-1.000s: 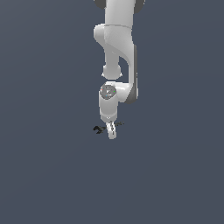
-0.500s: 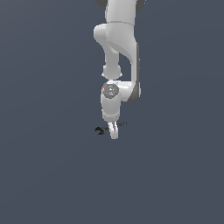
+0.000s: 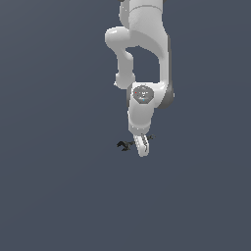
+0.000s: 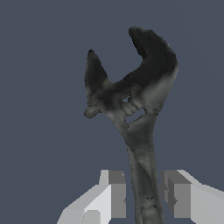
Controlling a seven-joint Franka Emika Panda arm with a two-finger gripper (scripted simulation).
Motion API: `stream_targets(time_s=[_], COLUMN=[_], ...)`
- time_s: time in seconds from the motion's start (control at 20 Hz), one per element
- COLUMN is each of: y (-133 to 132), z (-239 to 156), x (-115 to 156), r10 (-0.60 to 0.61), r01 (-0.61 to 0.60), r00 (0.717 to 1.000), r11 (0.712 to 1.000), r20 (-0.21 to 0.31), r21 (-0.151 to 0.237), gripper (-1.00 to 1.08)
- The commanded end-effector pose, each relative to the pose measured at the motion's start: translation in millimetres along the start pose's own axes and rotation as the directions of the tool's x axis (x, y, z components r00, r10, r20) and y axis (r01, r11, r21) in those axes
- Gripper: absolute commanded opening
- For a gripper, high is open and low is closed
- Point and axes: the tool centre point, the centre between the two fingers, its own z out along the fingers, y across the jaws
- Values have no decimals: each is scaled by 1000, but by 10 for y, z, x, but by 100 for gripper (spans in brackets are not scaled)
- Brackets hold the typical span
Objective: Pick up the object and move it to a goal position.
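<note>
My gripper [image 4: 143,197] straddles the wrench [image 4: 131,109] handle at lower centre, fingers [image 4: 116,192] closed on it, holding the wrench as I carry it.

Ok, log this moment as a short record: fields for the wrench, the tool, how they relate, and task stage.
object: dark wrench, forked jaw end pointing away from the wrist camera
tool: white, two fingers, midpoint, pointing down in the exterior view
tool state: closed, fingers either side of the handle, wrench held
relation: wrench handle runs between the fingers; wrench head sticks out to the exterior view's left
surface: plain dark grey floor
task stage: wrench grasped, being carried towards the exterior view's right
goal position: no marker visible
</note>
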Motion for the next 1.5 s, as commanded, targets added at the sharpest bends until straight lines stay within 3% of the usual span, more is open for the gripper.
stream_targets(time_s=[0.0, 0.8, 1.45], y=[-132, -959, -1313], z=[-184, -1244, -1651], x=[-180, -1238, -1648], r10=[0, -2, -3], r01=[0, 2, 3], r00=[1000, 1000, 1000], r11=[1000, 1000, 1000], r20=[-1, -1, 1], r21=[0, 1, 1], gripper=[-100, -100, -100])
